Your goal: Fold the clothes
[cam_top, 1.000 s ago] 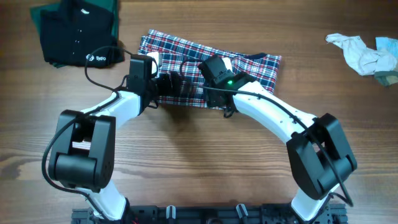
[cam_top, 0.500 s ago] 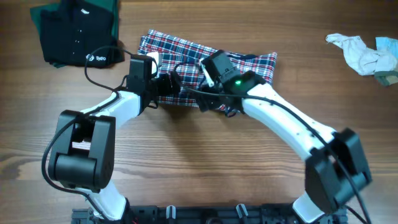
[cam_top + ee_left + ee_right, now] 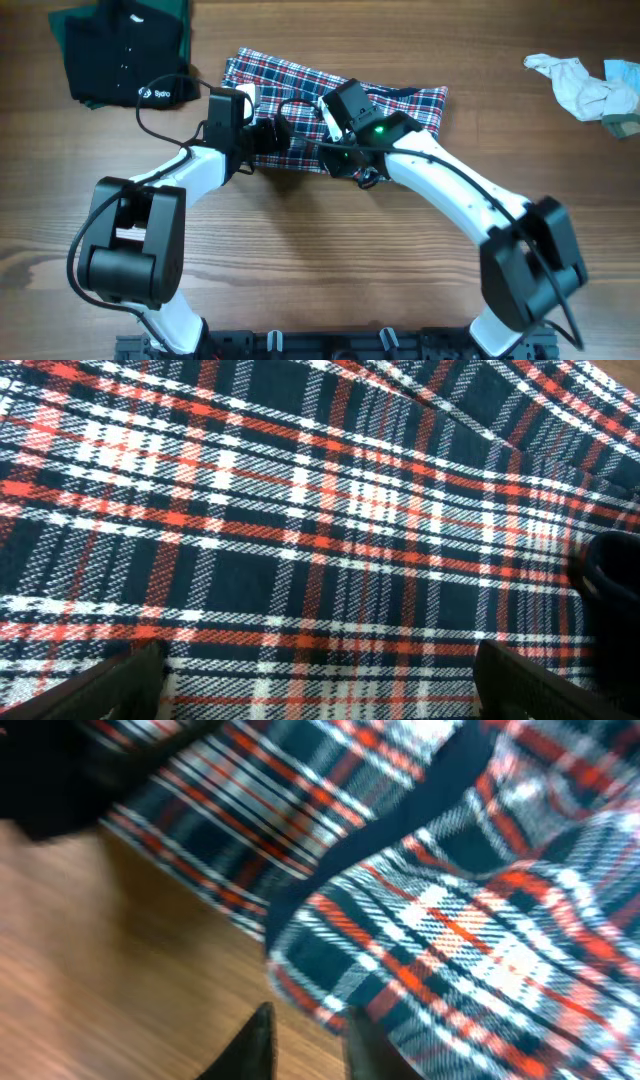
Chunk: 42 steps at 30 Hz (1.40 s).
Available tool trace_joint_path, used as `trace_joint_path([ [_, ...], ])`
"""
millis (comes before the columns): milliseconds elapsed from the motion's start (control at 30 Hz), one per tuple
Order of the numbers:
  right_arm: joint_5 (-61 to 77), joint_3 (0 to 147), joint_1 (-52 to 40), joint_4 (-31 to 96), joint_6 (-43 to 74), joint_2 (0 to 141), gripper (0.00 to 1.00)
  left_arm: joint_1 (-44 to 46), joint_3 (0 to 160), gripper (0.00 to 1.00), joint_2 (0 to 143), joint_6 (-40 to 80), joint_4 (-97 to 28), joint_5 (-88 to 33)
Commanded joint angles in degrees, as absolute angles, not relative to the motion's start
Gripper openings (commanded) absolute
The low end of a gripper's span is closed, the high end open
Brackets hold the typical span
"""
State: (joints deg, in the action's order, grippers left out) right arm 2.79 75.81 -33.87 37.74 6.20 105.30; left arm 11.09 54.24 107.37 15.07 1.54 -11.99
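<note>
The clothes, a red, white and navy plaid shirt (image 3: 290, 75), lie folded into a strip at the back middle of the table. My left gripper (image 3: 278, 135) is over the shirt's left part. In the left wrist view it (image 3: 320, 695) stands wide open, and plaid cloth (image 3: 300, 510) fills the frame between its fingertips (image 3: 130, 680). My right gripper (image 3: 342, 170) is at the shirt's front edge. In the blurred right wrist view it (image 3: 308, 1040) has its jaws a narrow gap apart over bare wood. The shirt's edge (image 3: 480, 920) lies against the right finger (image 3: 365, 1045).
A black garment (image 3: 125, 55) with a small white logo lies at the back left. A crumpled off-white and pale green cloth (image 3: 590, 85) lies at the back right. The right arm's dark body (image 3: 612, 570) shows at the edge of the left wrist view.
The right arm has shifted slightly along the shirt's front edge, and its jaws have narrowed from wide apart. The shirt's right end has drawn in a little. The left arm has not moved.
</note>
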Motion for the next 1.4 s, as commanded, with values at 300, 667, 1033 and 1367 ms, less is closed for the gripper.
trace_joint_path([
  [300,11.5,76.7,-27.0,37.9,4.5,109.1,0.06,10.0,51.8,1.00,109.5,15.4,-1.1,-10.0],
  [667,11.4,76.7,-22.8,38.6,14.6,89.8,1.00,9.4,51.8,1.00,108.7,15.4,-1.4,-11.0],
  [1033,11.6,76.6,-8.6,47.3,12.2,89.6,1.00,-2.0,70.4,1.00,103.9,8.5,-24.3,-14.2],
  [1367,12.2,76.4,-8.6,48.5,12.0,89.6,1.00,-7.4,71.5,1.00,105.9,3.2,-24.9,-13.7],
])
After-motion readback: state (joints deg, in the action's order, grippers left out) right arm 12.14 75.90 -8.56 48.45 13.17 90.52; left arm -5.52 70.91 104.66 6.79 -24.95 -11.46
